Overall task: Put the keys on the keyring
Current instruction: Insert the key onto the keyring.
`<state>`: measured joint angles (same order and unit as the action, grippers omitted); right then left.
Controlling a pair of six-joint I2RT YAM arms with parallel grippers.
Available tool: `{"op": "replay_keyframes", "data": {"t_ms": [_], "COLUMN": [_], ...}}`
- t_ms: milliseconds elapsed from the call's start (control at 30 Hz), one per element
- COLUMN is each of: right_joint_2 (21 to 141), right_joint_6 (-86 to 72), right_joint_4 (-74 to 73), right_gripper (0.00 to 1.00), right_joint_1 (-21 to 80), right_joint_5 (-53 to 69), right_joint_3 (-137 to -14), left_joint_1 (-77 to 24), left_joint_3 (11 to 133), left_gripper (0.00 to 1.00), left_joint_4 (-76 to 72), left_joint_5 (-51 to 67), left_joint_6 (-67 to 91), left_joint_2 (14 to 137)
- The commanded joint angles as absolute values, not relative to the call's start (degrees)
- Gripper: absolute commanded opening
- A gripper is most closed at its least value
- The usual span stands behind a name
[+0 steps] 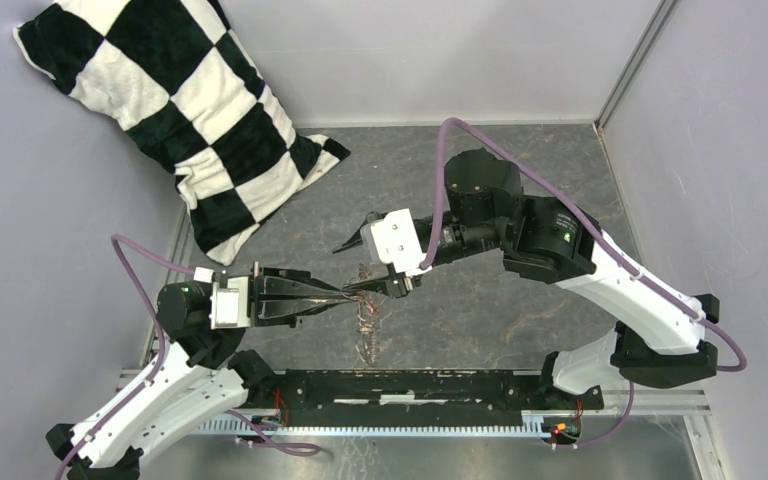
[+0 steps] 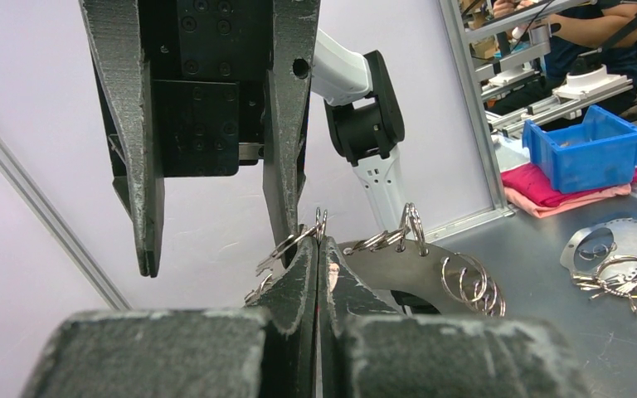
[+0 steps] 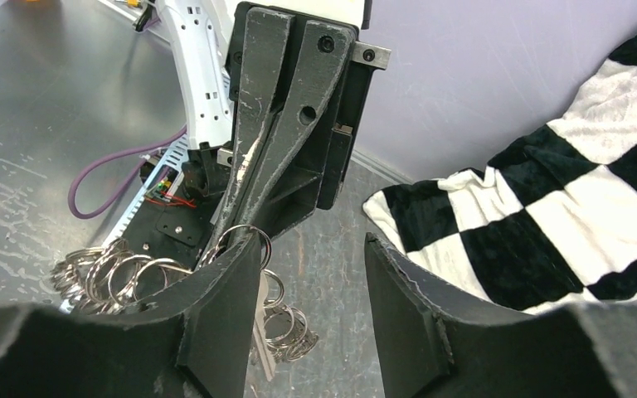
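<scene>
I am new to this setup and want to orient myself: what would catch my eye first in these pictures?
First, the black-and-white checkered pillow in the far left corner. Then, above the middle of the table, the left gripper, jaws shut on the keyring, whose rings hang in a bunch, with the right gripper, jaws open, close beside it.

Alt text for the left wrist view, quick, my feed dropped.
The left end effector, shut, pinches a ring of the keyring, whose flat, curved metal plate reaches to the right. The right end effector hangs from above, jaws open, one finger beside the pinched ring.
</scene>
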<state>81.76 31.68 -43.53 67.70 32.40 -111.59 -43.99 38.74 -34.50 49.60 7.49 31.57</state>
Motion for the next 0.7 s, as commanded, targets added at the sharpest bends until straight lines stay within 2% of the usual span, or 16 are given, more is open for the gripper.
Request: {"op": "replay_keyframes", "data": {"t_ms": [0, 400, 667], "right_joint_2": [79.34, 79.58, 79.98], "right_joint_6": [30.60, 30.67, 30.06], "right_joint_4": [-40.21, -41.27, -41.79], "right_gripper": [0.56, 0.58, 0.64], "right_joint_1": [66.80, 66.39, 66.16], "right_joint_5": [30.96, 29.27, 28.94], "right_joint_3": [-110.92, -111.03, -111.71], "left_joint_1": [-44.47, -44.47, -44.46], "left_joint_3": [39.12, 39.88, 39.60], "left_gripper": [0.02, 0.02, 0.02], "left_joint_4": [-38.94, -37.78, -38.36], "left_joint_5": [48.45, 47.91, 47.35], "left_joint_6": [9.14, 8.69, 8.78], "left_joint_2": [31.20, 30.95, 30.94]}}
